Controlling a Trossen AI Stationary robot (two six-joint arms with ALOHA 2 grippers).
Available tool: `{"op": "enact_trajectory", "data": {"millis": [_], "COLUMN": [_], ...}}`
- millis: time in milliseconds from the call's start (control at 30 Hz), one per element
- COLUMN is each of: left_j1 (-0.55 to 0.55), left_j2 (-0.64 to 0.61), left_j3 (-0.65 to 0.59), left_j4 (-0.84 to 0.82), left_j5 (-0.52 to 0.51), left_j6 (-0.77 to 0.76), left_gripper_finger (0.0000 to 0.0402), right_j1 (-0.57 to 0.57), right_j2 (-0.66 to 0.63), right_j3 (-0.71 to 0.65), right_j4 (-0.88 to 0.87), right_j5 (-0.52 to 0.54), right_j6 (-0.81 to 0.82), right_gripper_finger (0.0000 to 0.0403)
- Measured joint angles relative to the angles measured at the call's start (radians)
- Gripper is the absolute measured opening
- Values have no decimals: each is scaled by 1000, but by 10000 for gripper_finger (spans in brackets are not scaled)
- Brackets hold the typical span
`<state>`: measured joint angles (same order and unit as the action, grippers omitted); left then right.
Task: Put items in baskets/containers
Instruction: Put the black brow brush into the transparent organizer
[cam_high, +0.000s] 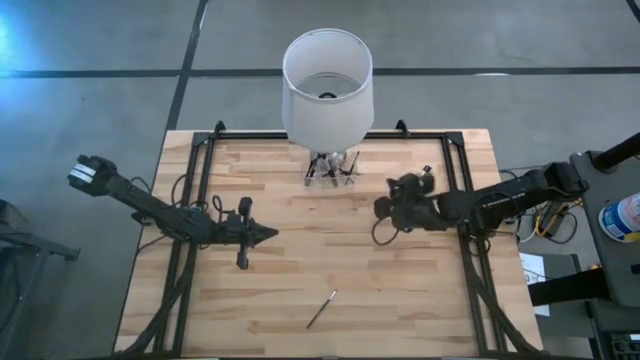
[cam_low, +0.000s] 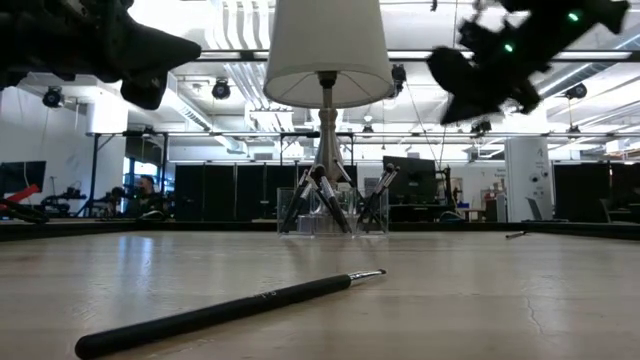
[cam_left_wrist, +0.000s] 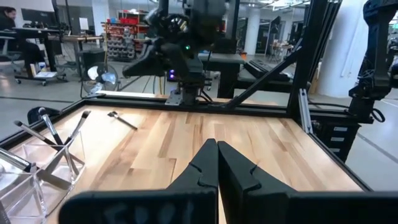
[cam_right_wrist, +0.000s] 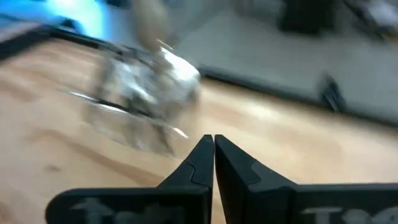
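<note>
Nearest the front edge of the wooden table (cam_high: 260, 300), one dark brush (cam_high: 321, 309) lies flat on its own, pale tip pointing toward the back, well apart from both arms. Further in, the left gripper (cam_high: 268, 235) hangs above the boards on the left side, fingers pressed tight together with nothing between them; its wrist view shows the two dark fingertips (cam_left_wrist: 208, 163) meeting in a point over bare wood. Across on the right, the right gripper (cam_high: 383, 208) is up off the table too, tips closed flush against each other and gripping nothing, as its own wrist view shows (cam_right_wrist: 213, 151); a blurred silvery shape sits beyond it there. At the back, the clear holder (cam_high: 331, 168) stands near the rear edge with several brushes leaning inside it, handles splayed outward. Right behind and over it rises the white lampshade (cam_high: 327, 85) on its stand. Another brush (cam_left_wrist: 122, 119) lies loose on the boards near the right arm's side.
</note>
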<state>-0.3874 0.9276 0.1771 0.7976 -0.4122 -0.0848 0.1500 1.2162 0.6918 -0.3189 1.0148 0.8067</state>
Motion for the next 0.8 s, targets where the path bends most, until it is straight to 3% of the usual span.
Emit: {"op": "enact_trajectory", "data": {"millis": [200,333,433,567,800], "left_j1": [0,0,0,0,0], "left_j2": [0,0,0,0,0], "left_j3": [0,0,0,0,0], "left_j4": [-14,-14,-14,-17,-30], "left_j5": [0,0,0,0,0], "left_j6": [3,12,12,12,13], "left_gripper_finger": [0,0,0,0,0], "right_j1": [-57,-168,-292,-445,-637], "right_j2": [-6,-6,-5,-6,-5], "right_j3": [-28,-73,-110,-153,-162], "right_j4": [-473,-621,-609,-477,-316], "right_j5": [-53,-110,-216,-319,-363], "right_j6": [615,861,858,740,525], "right_gripper_finger": [8,8,15,46,110]}}
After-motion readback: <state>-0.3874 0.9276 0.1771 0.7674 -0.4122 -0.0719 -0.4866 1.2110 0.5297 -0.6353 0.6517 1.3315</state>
